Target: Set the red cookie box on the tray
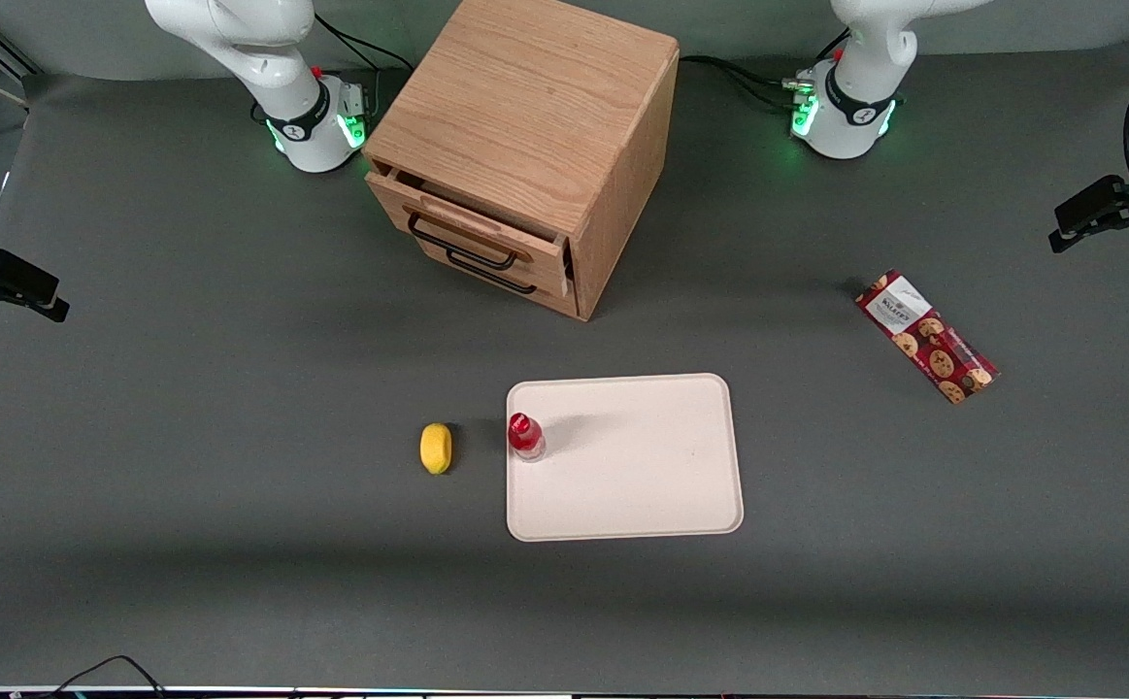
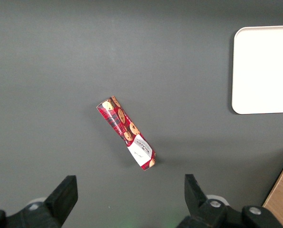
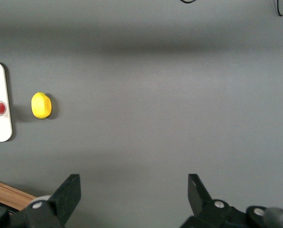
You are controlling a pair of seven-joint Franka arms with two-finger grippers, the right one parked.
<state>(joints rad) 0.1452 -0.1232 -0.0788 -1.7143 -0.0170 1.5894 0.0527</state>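
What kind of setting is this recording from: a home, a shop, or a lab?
Most likely a robotics lab bench: a plain grey table holding staged props, a red cookie box, tray and wooden drawer cabinet. The gripper hangs open off to the side of the box.

Picture edges cut off the tool and part of the tray.
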